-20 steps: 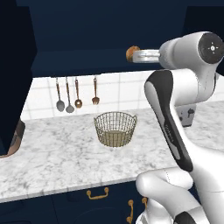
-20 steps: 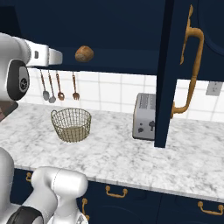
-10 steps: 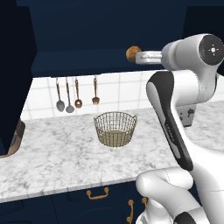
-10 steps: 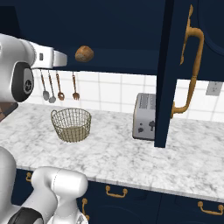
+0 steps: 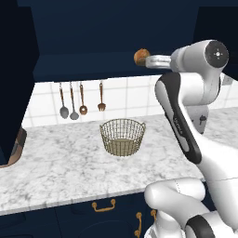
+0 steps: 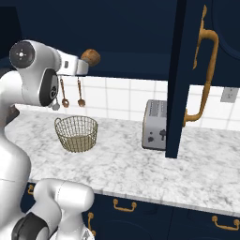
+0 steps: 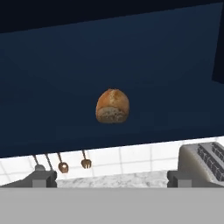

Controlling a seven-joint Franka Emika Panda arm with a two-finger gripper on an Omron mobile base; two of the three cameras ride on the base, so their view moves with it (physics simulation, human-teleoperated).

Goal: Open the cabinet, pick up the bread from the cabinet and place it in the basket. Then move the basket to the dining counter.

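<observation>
The hand (image 7: 112, 177) is raised to the level of the open cabinet (image 6: 117, 33), its two fingertips (image 7: 43, 178) spread wide apart with nothing between them, pointing into the dark interior. Straight ahead of it, in the hand view, the bread (image 7: 112, 106) sits on the cabinet's floor, a small golden-brown loaf with its cut end facing the camera, clear of the fingertips. In the left base view the loaf (image 5: 141, 56) shows just beyond the tip of the outstretched arm, at the lower edge of the cabinet; in the right base view it (image 6: 91, 57) sits just past the wrist. One cabinet door (image 6: 201, 75) stands swung open toward the camera, its long brass handle (image 6: 205, 77) facing out. Below, the basket (image 5: 122, 136) stands upright on the marble surface (image 5: 69, 162), holding nothing. Utensils (image 5: 80, 98) hang on the tiled wall behind it, and a toaster (image 6: 155, 124) stands further along the surface, partly behind the open door.
</observation>
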